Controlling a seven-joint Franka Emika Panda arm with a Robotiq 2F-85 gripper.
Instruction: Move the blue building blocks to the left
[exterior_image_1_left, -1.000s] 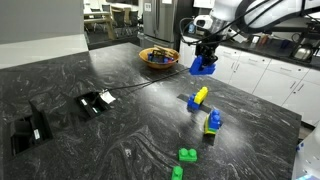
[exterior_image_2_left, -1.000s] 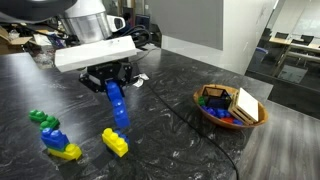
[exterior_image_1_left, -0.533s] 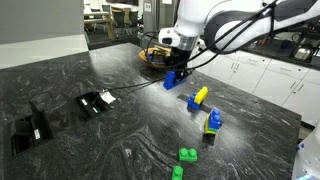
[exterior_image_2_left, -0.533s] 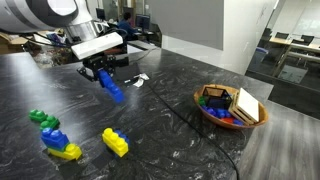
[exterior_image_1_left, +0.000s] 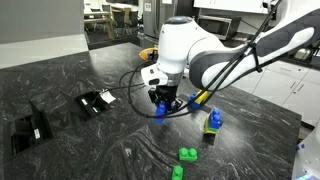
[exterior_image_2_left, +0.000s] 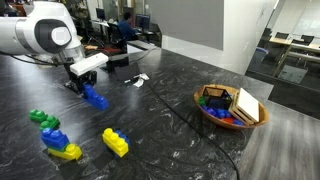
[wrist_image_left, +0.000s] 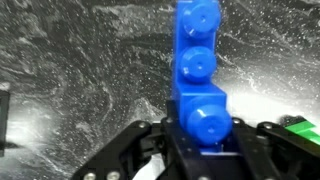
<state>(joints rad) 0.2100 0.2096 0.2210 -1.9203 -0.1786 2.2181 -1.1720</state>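
**Q:** How is the arm (exterior_image_1_left: 190, 50) posed?
**A:** It is bent low over the dark countertop (exterior_image_1_left: 80, 130), well apart from the bowl (exterior_image_2_left: 203, 110). Its gripper (exterior_image_2_left: 86, 88) clamps the blue building blocks (exterior_image_2_left: 97, 99), tilted, near the surface.
**Q:** What is in the bowl?
**A:** Mixed coloured bricks and a tan piece.

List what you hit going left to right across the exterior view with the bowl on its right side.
Green, blue and yellow brick cluster → blue building blocks, held in the claw → yellow brick → small white item → bowl.
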